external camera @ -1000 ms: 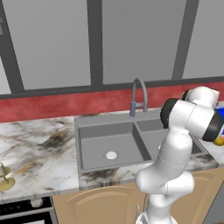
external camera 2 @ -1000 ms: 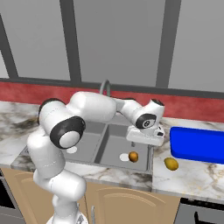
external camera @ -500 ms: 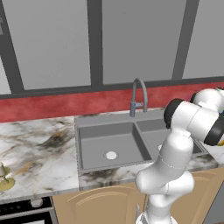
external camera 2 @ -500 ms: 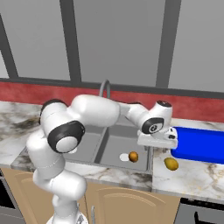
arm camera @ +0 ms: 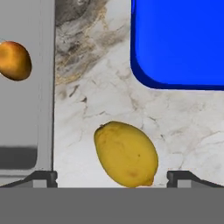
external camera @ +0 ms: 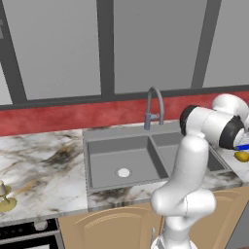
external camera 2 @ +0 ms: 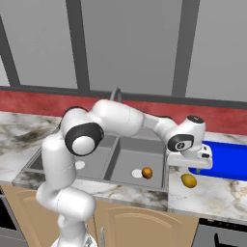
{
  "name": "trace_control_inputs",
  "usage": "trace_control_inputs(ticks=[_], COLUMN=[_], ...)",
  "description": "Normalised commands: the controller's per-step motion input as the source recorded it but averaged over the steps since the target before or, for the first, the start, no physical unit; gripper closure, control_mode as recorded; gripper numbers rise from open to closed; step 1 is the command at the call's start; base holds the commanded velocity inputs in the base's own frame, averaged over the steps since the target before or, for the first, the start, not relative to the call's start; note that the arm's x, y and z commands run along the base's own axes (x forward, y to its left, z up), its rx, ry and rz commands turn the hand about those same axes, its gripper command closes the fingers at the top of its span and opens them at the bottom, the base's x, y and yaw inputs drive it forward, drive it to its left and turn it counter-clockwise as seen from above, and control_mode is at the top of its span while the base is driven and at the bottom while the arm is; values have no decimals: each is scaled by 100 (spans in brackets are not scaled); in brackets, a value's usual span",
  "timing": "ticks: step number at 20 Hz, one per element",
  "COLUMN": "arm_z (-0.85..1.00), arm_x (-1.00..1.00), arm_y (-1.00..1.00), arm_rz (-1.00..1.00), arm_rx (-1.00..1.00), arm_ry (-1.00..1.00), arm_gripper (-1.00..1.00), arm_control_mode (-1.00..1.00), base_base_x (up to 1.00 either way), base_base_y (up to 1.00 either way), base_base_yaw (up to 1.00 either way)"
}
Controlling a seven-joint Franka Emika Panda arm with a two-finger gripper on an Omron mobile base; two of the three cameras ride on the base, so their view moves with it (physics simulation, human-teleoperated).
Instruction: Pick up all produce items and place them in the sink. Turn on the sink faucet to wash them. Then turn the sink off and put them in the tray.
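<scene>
Your gripper hangs over the lemon, fingers spread wide with the fruit between them, not touching. The lemon lies on the marble counter near its front edge, between the sink and the blue tray, just beside the tray's corner. Nothing stands in your way. The orange sits in the sink's right basin by the drain. The tray holds nothing. The faucet stands behind the sink.
</scene>
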Motion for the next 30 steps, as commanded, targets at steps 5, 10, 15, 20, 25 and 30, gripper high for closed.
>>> trace_control_inputs(ticks=[5, 10, 15, 20, 25, 30], arm_z=[-18, -32, -5, 0, 0, 0], arm_x=[8, 6, -43, -19, 8, 5], arm_y=[-49, -16, 10, 40, 32, -3], arm_rz=[0, 0, 0, 0, 0, 1], arm_rx=[0, 0, 0, 0, 0, 0], arm_ry=[8, 6, 0, 0, 1, 0], arm_gripper=[-100, -100, -100, -100, -100, -100], arm_control_mode=[-100, -100, -100, -100, -100, -100], base_base_x=[0, 0, 0, 0, 0, 0], base_base_y=[0, 0, 0, 0, 0, 0], base_base_yaw=[0, 0, 0, 0, 0, 0])
